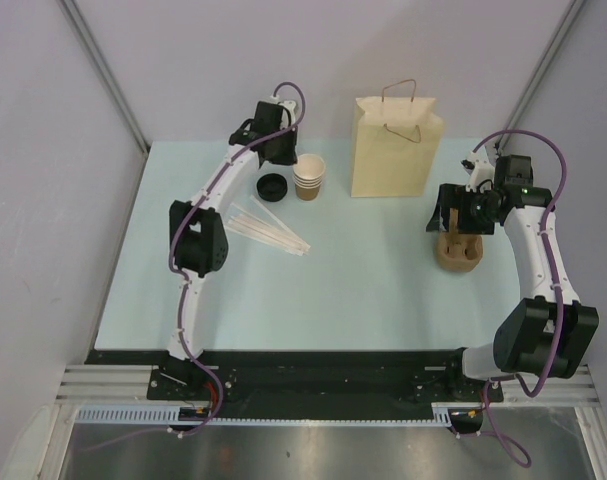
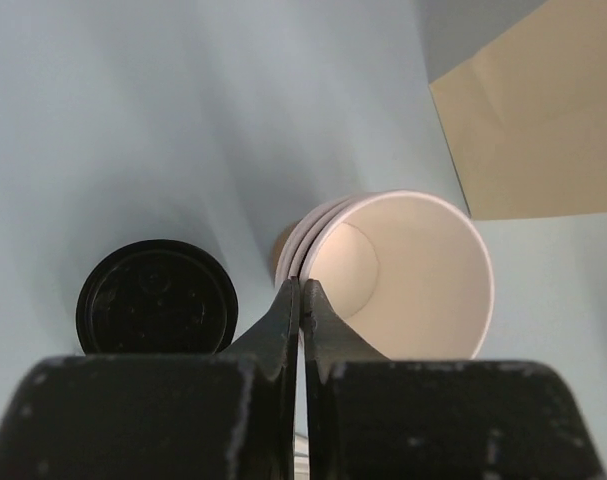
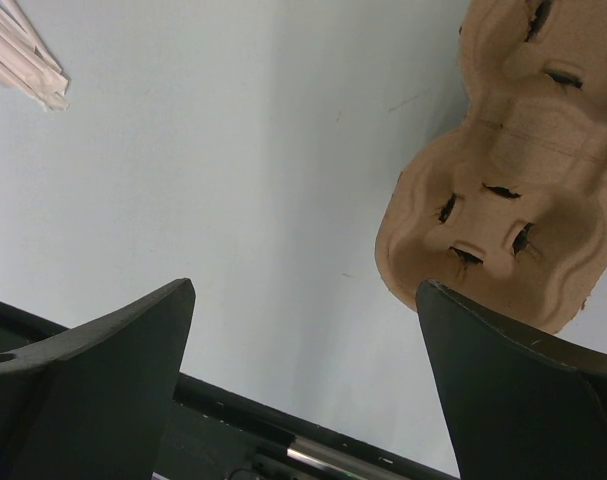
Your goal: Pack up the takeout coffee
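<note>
1. Now left gripper (image 2: 301, 296) sits shut at cup stack's (image 2: 413, 270) rim, likely to peel 1 off; grip unclear.
2. No lidded coffee in view: loose lid (image 2: 156, 297) lies beside stack.
3. Right gripper (image 3: 303, 370) gapes empty near carrier (image 3: 513, 190).

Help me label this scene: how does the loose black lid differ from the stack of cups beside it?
The black lid is dark all over; the stack of cups is brown outside, white inside. The lid lies low and flat on the table; the stack stands taller, mouths up. The lid is one piece; the stack is several cups nested. Both are round, side by side.
</note>
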You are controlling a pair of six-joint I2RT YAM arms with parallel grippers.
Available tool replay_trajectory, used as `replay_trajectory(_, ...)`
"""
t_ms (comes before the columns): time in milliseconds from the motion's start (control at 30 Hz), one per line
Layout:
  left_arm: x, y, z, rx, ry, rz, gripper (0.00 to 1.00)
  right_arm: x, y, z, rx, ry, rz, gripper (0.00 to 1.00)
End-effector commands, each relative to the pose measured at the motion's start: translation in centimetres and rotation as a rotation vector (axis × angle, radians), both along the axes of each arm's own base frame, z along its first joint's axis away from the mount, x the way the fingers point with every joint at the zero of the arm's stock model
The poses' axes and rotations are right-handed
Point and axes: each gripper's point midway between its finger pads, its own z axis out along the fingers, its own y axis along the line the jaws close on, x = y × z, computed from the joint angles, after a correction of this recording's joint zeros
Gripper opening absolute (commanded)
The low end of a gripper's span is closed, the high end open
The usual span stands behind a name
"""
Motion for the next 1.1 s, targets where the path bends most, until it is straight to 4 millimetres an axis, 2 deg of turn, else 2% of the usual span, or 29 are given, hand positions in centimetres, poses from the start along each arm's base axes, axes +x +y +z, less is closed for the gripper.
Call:
replay_trajectory(0,-1.0,-0.5,8.3,-0.127,-0.099,-0.022,0.0,0.7,0.1,0.8,0.012,-0.025,0.005,1.0)
replay_trajectory(167,-1.7,-1.0,9.6,-0.162,-0.103,-0.047,0.0,0.9,0.2,0.9,0.022,-0.032,0.007,1.0)
replay_trajectory(233,-1.9,-1.2,9.6,-0.173,-0.092,-0.054,0.0,1.0,0.7,1.4,0.051,-0.047,0.022,1.0)
replay_trajectory(333,-2.4,-1.6,9.1,-0.193,-0.061,-0.075,0.0,1.7,2.0,2.7,0.112,-0.1,0.049,1.0)
replay_trajectory(467,-3.0,-2.0,8.7,-0.267,-0.014,-0.112,0.0,3.8,4.6,5.1,0.173,-0.229,0.109,1.0)
replay_trajectory(500,-3.1,-2.1,8.5,-0.274,-0.007,-0.115,0.0,4.1,6.2,5.7,0.184,-0.256,0.148,0.98)
replay_trajectory(567,-3.3,-2.1,8.4,-0.287,0.006,-0.121,0.0,5.7,7.9,7.2,0.176,-0.329,0.187,0.93)
replay_trajectory(600,-3.6,-2.3,8.2,-0.299,0.02,-0.135,0.0,5.9,10.2,7.6,0.166,-0.348,0.251,0.88)
replay_trajectory(700,-3.9,-2.3,7.8,-0.318,0.042,-0.137,0.0,8.4,12.6,8.5,0.132,-0.409,0.296,0.77)
replay_trajectory(733,-3.9,-2.3,7.8,-0.32,0.045,-0.137,0.0,8.8,14.3,9.1,0.13,-0.445,0.332,0.76)
replay_trajectory(767,-4.0,-2.3,7.7,-0.322,0.049,-0.138,0.0,9.7,14.8,10.6,0.102,-0.502,0.342,0.73)
replay_trajectory(800,-4.0,-2.2,7.6,-0.324,0.054,-0.14,0.0,10.5,15.8,10.1,0.083,-0.506,0.367,0.73)
replay_trajectory(833,-4.0,-2.2,7.6,-0.325,0.053,-0.143,0.0,10.4,17.7,10.6,0.065,-0.531,0.418,0.73)
replay_trajectory(900,-4.2,-2.3,7.7,-0.334,0.057,-0.152,0.0,11.8,19.0,10.6,-0.05,-0.597,0.489,0.71)
replay_trajectory(933,-4.3,-2.5,7.6,-0.343,0.065,-0.164,0.0,11.7,20.6,10.4,-0.088,-0.623,0.54,0.71)
replay_trajectory(967,-4.3,-2.5,7.7,-0.35,0.064,-0.167,0.0,12.2,21.0,10.3,-0.143,-0.656,0.57,0.7)
replay_trajectory(1067,-4.4,-2.9,7.9,-0.369,0.067,-0.183,0.0,13.1,23.7,10.4,-0.162,-0.708,0.654,0.65)
